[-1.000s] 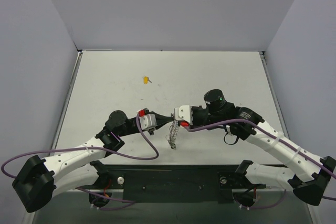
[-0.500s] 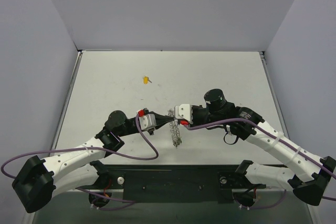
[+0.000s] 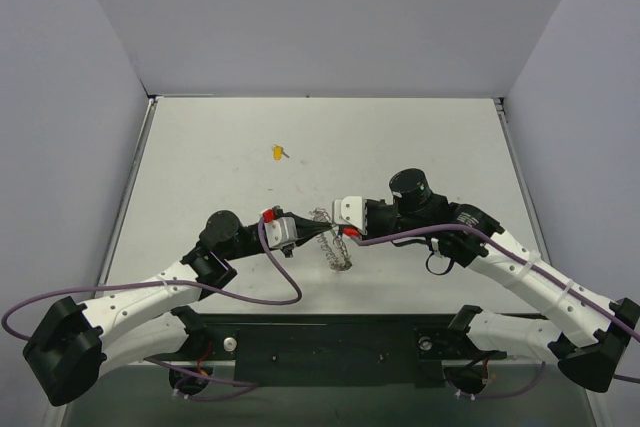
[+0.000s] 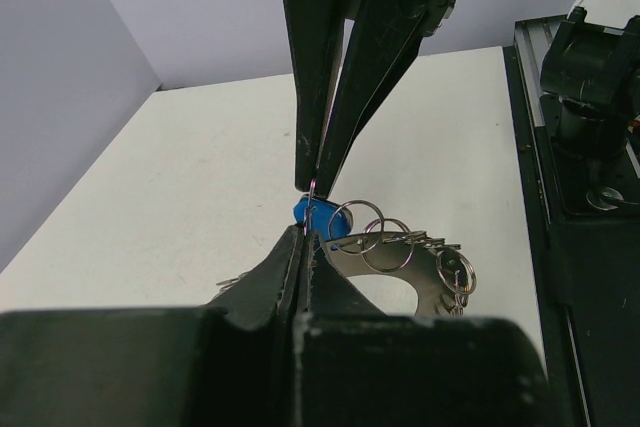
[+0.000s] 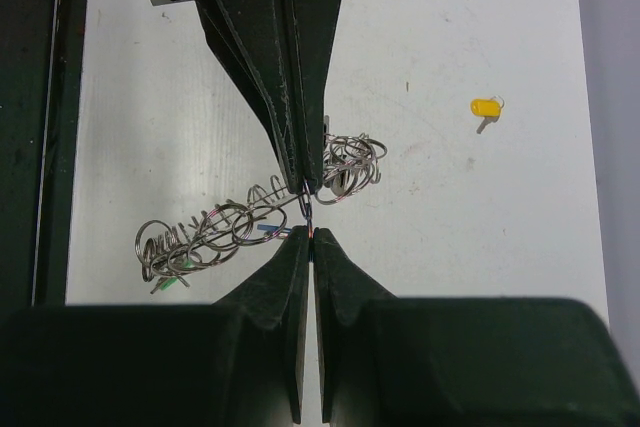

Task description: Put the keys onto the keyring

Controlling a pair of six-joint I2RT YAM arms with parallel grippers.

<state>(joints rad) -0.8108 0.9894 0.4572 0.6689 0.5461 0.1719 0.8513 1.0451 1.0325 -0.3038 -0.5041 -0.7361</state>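
The silvery keyring (image 3: 336,247) hangs bunched between my two grippers at mid-table. In the right wrist view it is a coil of small rings (image 5: 235,229) with a green key (image 5: 168,285) on its left end. In the left wrist view the blue key (image 4: 318,217) sits just beyond my left gripper (image 4: 303,234) beside the keyring (image 4: 405,252). My left gripper (image 3: 306,230) and right gripper (image 3: 330,228) meet tip to tip. Both are shut on one small ring of the keyring (image 5: 307,209). My right gripper (image 5: 308,234) faces the left fingers (image 5: 285,97). The yellow key (image 3: 277,153) lies apart on the table.
The yellow key also shows in the right wrist view (image 5: 485,108), far to the right of the grippers. The black base rail (image 3: 330,342) runs along the near table edge. Grey walls enclose the white table (image 3: 420,137) on three sides.
The grippers have not moved. The keyring, which hung straight down, has lifted and swung a little to the right, more bunched.
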